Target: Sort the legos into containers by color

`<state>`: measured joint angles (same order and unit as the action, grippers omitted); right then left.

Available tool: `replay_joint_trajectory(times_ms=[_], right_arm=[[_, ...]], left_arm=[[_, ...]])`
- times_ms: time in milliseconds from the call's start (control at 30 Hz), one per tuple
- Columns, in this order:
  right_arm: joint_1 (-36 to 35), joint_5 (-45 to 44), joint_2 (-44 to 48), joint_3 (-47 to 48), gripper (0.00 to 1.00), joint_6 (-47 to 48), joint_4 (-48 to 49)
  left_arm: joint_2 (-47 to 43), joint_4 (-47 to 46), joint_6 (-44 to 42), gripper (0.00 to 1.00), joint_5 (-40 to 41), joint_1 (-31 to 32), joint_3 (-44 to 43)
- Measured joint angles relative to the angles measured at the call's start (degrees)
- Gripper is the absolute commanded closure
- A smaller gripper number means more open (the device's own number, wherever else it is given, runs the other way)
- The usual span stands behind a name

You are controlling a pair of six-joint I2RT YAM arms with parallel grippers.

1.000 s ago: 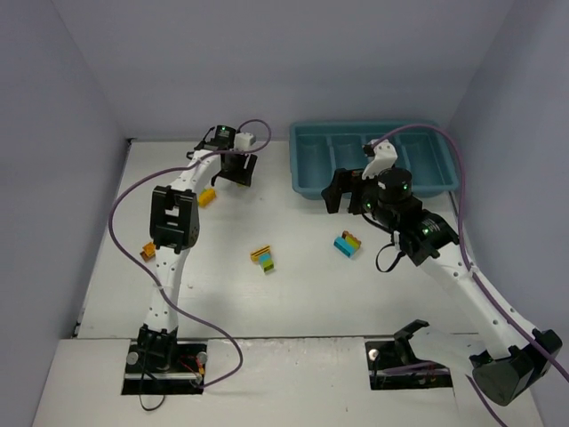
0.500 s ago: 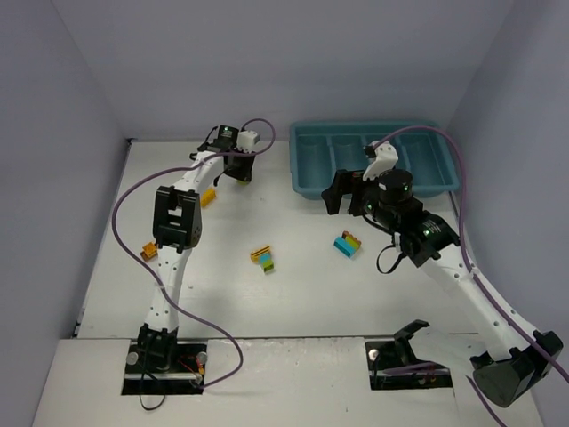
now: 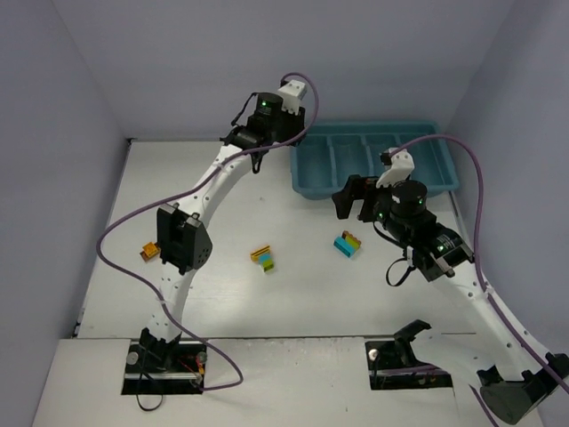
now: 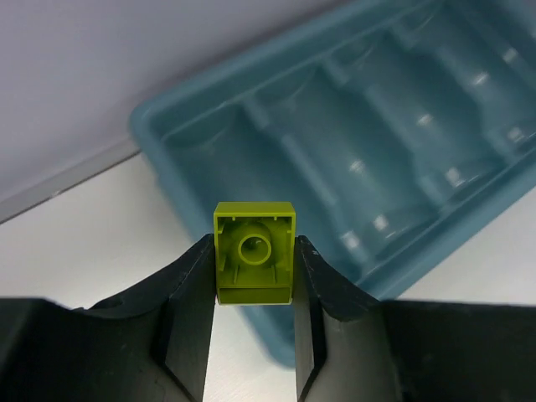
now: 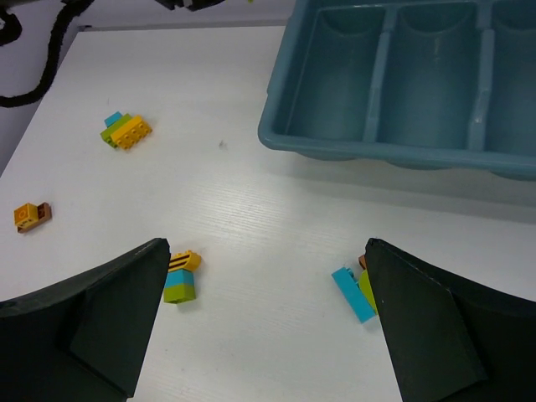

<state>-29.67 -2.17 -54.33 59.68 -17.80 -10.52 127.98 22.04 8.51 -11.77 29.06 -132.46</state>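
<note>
On the white table [image 3: 293,298], nearest the arm bases, lies a small plastic clump of orange, cyan and green legos [image 3: 263,259], with a lone orange brick [image 3: 148,252] well to its left and a cyan, green and orange clump [image 3: 348,243] to its right. Just beyond that right clump hovers the right gripper [image 5: 264,260], jaws spread wide and holding nothing. Farther off to the left, the right wrist view shows a cyan, green and yellow clump [image 5: 126,131]. At the back stands the rectangular teal-blue plastic tray [image 3: 300,165], all four compartments bare. By its left end the raised left gripper [image 4: 254,270] pinches a yellow-green square brick [image 4: 254,243], held in the air outside the compartments.
</note>
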Motion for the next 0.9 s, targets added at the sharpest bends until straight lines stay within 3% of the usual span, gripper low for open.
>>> replay_joint_trajectory(times_ms=[133, 267, 533, 667, 900], right_arm=[[0.0, 0.0, 0.9, -0.1, 0.01, -0.2, -0.6], [0.0, 0.0, 2.7, -0.3, 0.01, -0.2, -1.5], [0.0, -0.5, 7.7, -1.1, 0.00, -0.8, -3.9], [0.0, -0.5, 9.1, -1.5, 0.00, -1.3, -4.9], [0.0, -0.1, 9.5, -2.1, 0.00, -1.3, -5.7]], left_arm=[[1.2, -4.0, 5.3, 0.96, 3.3, 3.5, -2.2], [5.4, -5.2, 8.5, 0.86, 6.9, 4.7, -3.0], [11.9, -4.2, 10.9, 0.46, 11.5, 4.3, -2.7], [11.3, -4.6, 10.8, 0.37, 11.6, 4.3, -2.7], [3.0, -4.9, 10.1, 0.37, 10.4, 4.0, 6.3]])
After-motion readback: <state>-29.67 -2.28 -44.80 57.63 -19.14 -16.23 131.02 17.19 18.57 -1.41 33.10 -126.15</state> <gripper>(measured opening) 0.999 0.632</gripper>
